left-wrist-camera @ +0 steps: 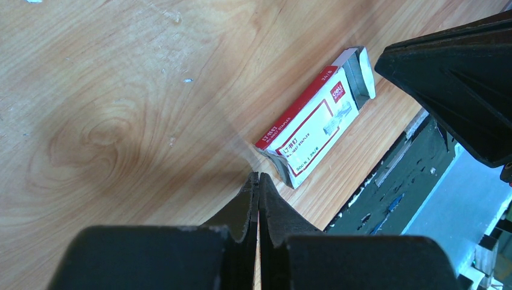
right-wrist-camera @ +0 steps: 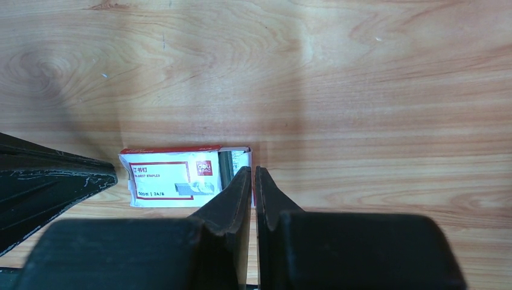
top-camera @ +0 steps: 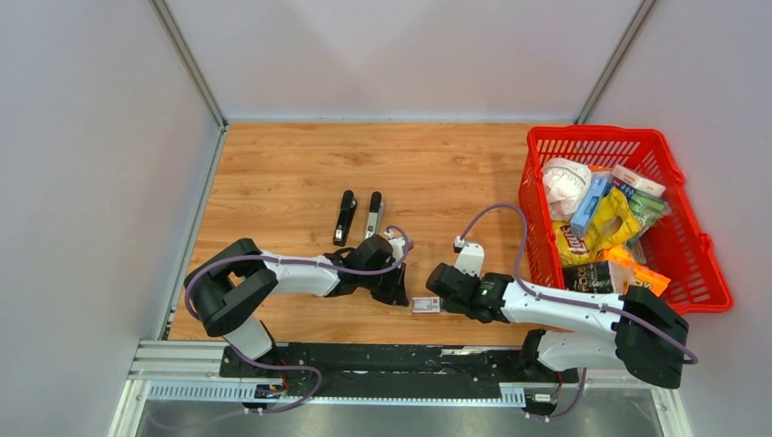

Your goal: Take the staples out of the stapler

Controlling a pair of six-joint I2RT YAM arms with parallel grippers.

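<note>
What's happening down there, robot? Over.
Left gripper shut, right gripper shut, both at red-and-white box. Black stapler and grey-topped stapler lie farther back, unheld.

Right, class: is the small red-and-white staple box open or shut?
Open: in the left wrist view the staple box shows its grey inner tray poking out one end.

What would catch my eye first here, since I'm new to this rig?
The red basket crammed with snack packets, at the far right. Then the red-and-white box near the front edge, lying between the left tool and the right tool, both shut. Behind them, a black stapler and a grey-topped stapler lie side by side.
</note>
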